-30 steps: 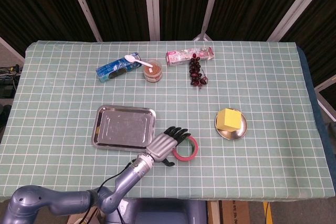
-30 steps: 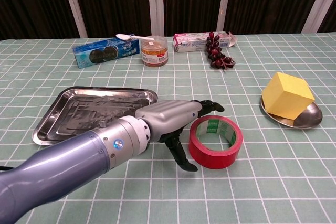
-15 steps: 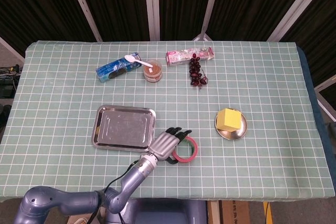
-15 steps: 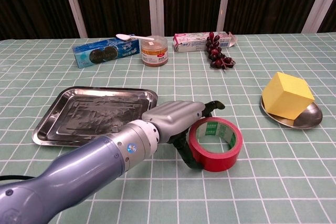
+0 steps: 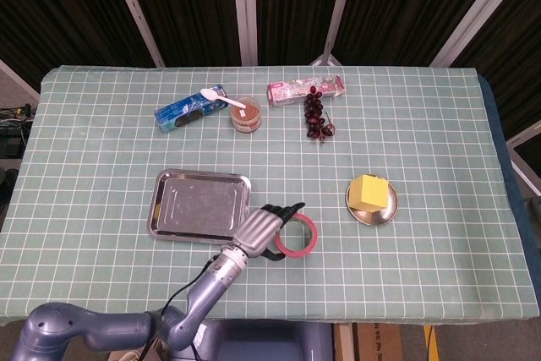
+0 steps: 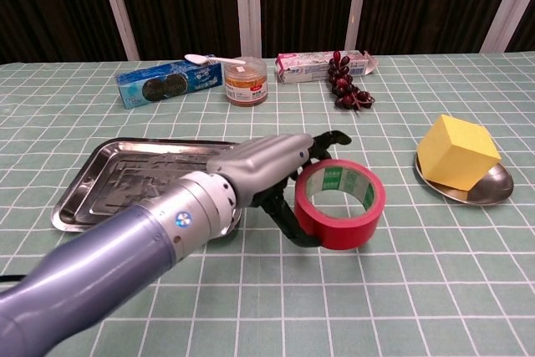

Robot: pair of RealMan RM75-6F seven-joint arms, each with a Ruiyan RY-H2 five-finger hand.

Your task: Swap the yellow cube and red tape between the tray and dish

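Observation:
My left hand (image 5: 262,227) (image 6: 261,165) grips the red tape roll (image 5: 314,238) (image 6: 351,227), fingers at its far side and thumb at its near side. The roll is tilted and looks raised slightly off the cloth, just right of the steel tray (image 5: 194,205) (image 6: 142,180), which holds nothing. The yellow cube (image 5: 368,191) (image 6: 456,152) sits in the small metal dish (image 5: 359,216) (image 6: 493,186) to the right, well apart from the hand. My right hand shows in neither view.
Along the far side lie a blue cookie packet (image 5: 190,107), a jar (image 5: 246,116) with a white spoon across it, a pink packet (image 5: 306,89) and a bunch of dark grapes (image 5: 317,117). Green checked cloth covers the table.
The left hand closed around the red tape and has lifted and tilted it, drawing it slightly left toward the tray. Cube and dish have not moved.

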